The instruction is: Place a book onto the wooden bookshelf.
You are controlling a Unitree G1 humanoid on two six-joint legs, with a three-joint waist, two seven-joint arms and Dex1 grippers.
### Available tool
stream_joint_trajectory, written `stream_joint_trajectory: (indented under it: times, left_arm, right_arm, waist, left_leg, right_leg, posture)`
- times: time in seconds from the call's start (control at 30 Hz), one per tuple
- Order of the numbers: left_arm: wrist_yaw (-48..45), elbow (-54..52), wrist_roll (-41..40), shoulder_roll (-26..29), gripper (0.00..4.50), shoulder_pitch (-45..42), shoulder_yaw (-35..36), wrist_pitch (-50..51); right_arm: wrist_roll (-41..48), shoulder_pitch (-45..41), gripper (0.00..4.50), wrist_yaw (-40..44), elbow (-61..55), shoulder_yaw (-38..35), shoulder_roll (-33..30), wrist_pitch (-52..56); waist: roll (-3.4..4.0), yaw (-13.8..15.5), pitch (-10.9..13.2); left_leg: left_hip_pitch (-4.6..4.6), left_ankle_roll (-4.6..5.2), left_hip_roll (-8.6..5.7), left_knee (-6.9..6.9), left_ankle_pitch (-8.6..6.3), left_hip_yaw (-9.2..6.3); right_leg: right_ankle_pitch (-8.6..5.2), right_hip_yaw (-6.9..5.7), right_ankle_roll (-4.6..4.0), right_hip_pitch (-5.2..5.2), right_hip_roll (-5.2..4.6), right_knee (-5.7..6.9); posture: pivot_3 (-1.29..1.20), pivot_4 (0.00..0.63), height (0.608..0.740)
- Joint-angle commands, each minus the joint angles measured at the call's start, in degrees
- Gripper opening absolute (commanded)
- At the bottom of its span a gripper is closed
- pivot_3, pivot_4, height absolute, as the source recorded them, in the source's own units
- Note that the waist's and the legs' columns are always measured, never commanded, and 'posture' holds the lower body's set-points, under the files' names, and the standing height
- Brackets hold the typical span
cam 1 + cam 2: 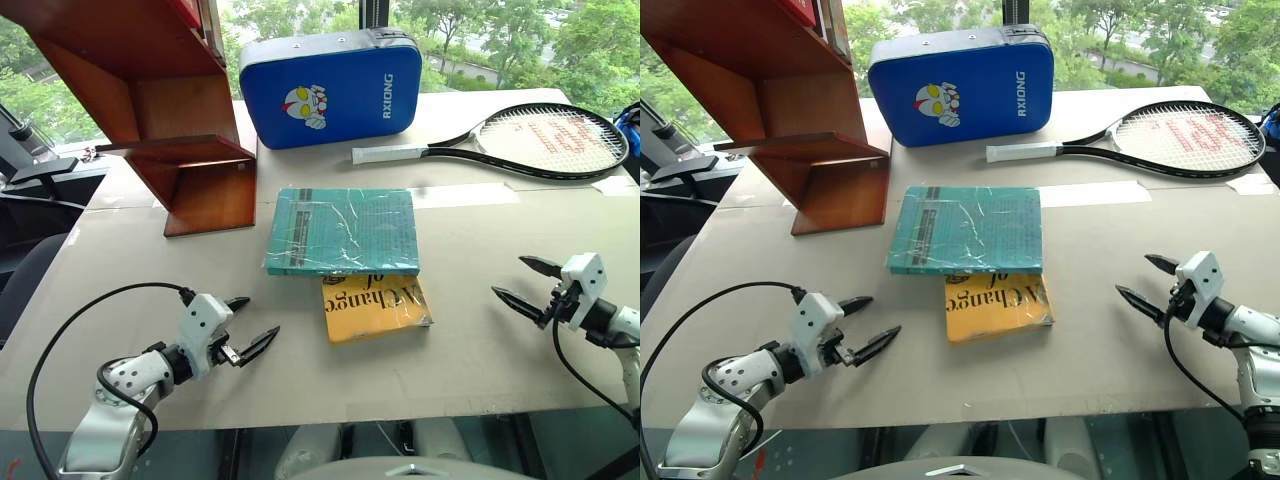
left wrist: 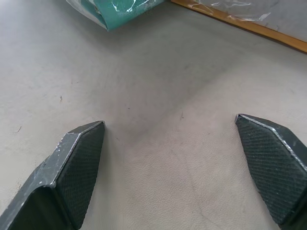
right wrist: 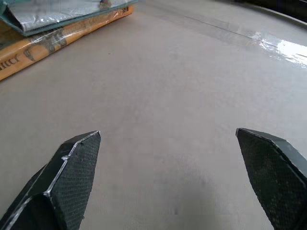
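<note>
Left eye view: your left pincer (image 1: 248, 322) and right pincer (image 1: 527, 285) are both wide open, holding nothing, flanking the book (image 1: 343, 231), probably lining up a two-sided grab. It lies mid-worktop (image 1: 470, 350) on a yellow book (image 1: 375, 307); the wooden bookshelf (image 1: 170, 120) stands far left, by windows.

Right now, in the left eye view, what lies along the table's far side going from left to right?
Reddish-brown wooden bookshelf with slanted side panels → blue padded case with a cartoon face → black-framed tennis racket with a white grip.
</note>
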Motion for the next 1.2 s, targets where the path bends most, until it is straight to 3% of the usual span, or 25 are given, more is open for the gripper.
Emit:
stream_joint_trajectory:
  times: [0.03, 0.13, 0.2, 0.3, 0.4, 0.47, 0.6, 0.8, 1.2]
  left_arm:
    - [-2.02, -0.77, -2.16, 1.07, 4.48, -1.66, 0.69, 1.17]
    - [-3.68, -0.61, -2.88, 2.66, 4.48, -5.25, 1.46, 1.77]
    - [-5.66, -2.12, -5.23, 4.37, 4.5, -6.99, 2.6, 3.43]
    - [-9.07, -9.38, -11.17, 9.25, 4.5, -7.45, 6.69, 8.67]
    - [-10.89, -15.13, -16.64, 12.1, 4.5, -6.01, 10.68, 12.49]
    - [-11.36, -18.19, -20.9, 13.2, 4.5, -4.63, 14.32, 15.67]
    - [-10.34, -23.03, -29.67, 14.42, 4.5, -3.49, 22.36, 21.26]
    - [-8.91, -25.75, -33.17, 15.47, 4.5, -1.72, 29.13, 24.95]
    - [-4.65, -29.5, -34.12, 13.44, 4.5, -0.52, 29.48, 25.67]
  right_arm:
    - [-3.35, -7.91, 4.5, -3.67, 3.98, 2.87, 0.43, 2.46]
    - [-6.27, -18.83, 4.5, -3.57, 12.79, 6.08, 1.25, 1.43]
    - [-7.14, -26.62, 3.93, -3.93, 20.02, 6.78, 2.1, 1.17]
    - [-10.45, -39.92, 2.72, -3.03, 33.32, 9.53, 3.83, -1.39]
    - [-12.69, -47.65, 1.38, -1.93, 42.32, 11.12, 6.3, -4.54]
    - [-14.18, -51.99, 0.2, -1.81, 47.36, 12.02, 8.73, -6.46]
    - [-17.71, -59.37, 0.2, -5.96, 54.42, 13.82, 13.9, -7.9]
    - [-21.84, -64.76, 0.2, -12.22, 59.47, 14.61, 18.62, -8.6]
    - [-28.75, -68.39, 0.2, -15.84, 61.68, 17.09, 24.65, -8.35]
  waist:
    - [-0.07, -0.08, 0.07]
    - [-0.21, -0.11, 0.2]
    - [-0.22, -0.24, 0.26]
    - [-0.34, -0.65, 0.42]
    - [-0.41, -1.41, 0.48]
    - [-0.42, -1.48, 0.48]
    - [-0.44, -2.95, 0.57]
    - [-0.38, -3.37, 0.6]
    - [-0.35, -3.46, 0.62]
  left_leg:
    - [0.0, 0.0, 0.0, 0.0, 0.0, 0.01]
    - [-0.03, -0.01, 0.0, 0.01, 0.01, 0.02]
    - [-0.08, -0.01, 0.0, 0.01, 0.02, 0.03]
    - [-0.15, -0.01, 0.0, -0.01, 0.02, 0.05]
    - [-0.29, -0.01, 0.0, -0.14, 0.01, 0.02]
    - [-0.29, -0.01, 0.0, -0.32, 0.01, -0.03]
    - [-0.91, -0.03, 0.0, -0.34, 0.02, 0.08]
    - [-0.94, -0.08, 0.01, -0.09, 0.03, 0.04]
    - [-0.96, -0.11, 0.0, -0.03, 0.04, -0.01]
  right_leg:
    - [0.0, 0.01, 0.0, -0.01, 0.0, 0.0]
    - [0.01, 0.0, -0.02, -0.06, 0.01, 0.01]
    - [0.02, 0.0, -0.03, -0.13, 0.02, 0.02]
    - [0.02, 0.02, -0.04, -0.23, 0.02, 0.02]
    - [0.01, 0.01, -0.04, -0.39, 0.01, -0.07]
    - [0.01, -0.01, -0.05, -0.44, 0.01, -0.17]
    - [0.01, 0.02, -0.05, -1.16, 0.01, -0.1]
    - [0.05, -0.04, -0.11, -1.15, 0.04, 0.07]
    - [0.06, -0.1, -0.12, -1.15, 0.05, 0.1]
  posture:
    - [0.0, 0.15, 0.74]
    - [0.0, 0.15, 0.74]
    - [0.0, 0.15, 0.74]
    - [0.0, 0.15, 0.74]
    - [0.0, 0.15, 0.74]
    - [0.0, 0.15, 0.74]
    - [0.0, 0.15, 0.74]
    - [0.0, 0.15, 0.74]
    - [0.0, 0.15, 0.74]
